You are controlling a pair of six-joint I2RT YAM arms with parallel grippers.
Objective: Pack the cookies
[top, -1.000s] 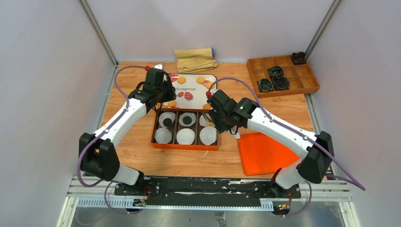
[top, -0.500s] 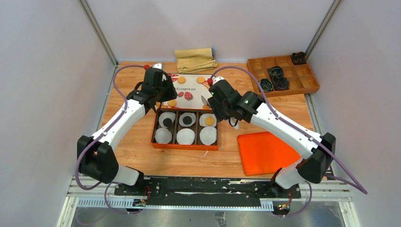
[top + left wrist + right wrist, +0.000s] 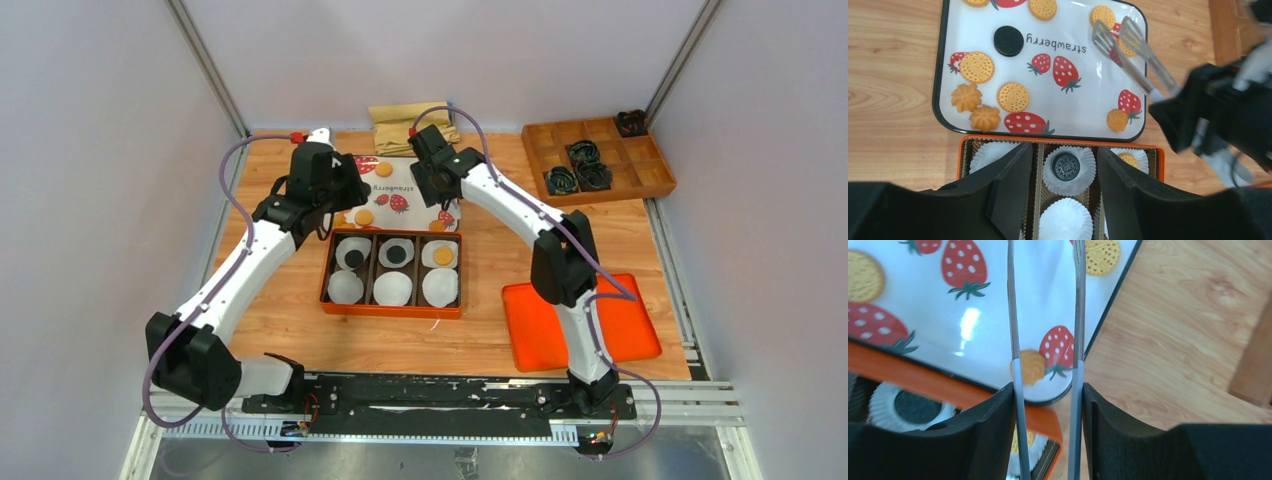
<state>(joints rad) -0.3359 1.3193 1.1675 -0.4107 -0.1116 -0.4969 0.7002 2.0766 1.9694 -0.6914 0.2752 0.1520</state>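
Cookies [image 3: 977,67], dimpled golden discs, on glossy tray [image 3: 1088,107]; right hand [image 3: 1047,390] grips metal tongs [image 3: 1013,330], left hand [image 3: 1063,150] wide.

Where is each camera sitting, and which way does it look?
Top external: high behind the arms, looking down at the wooden table; both white arms show.
Left wrist: on its arm, looking down at the white strawberry-print tray; the open left claw shows.
Right wrist: looking down along the silver metal tongs in the right claw.
Shared: both wrist views show the golden swirl cookie.
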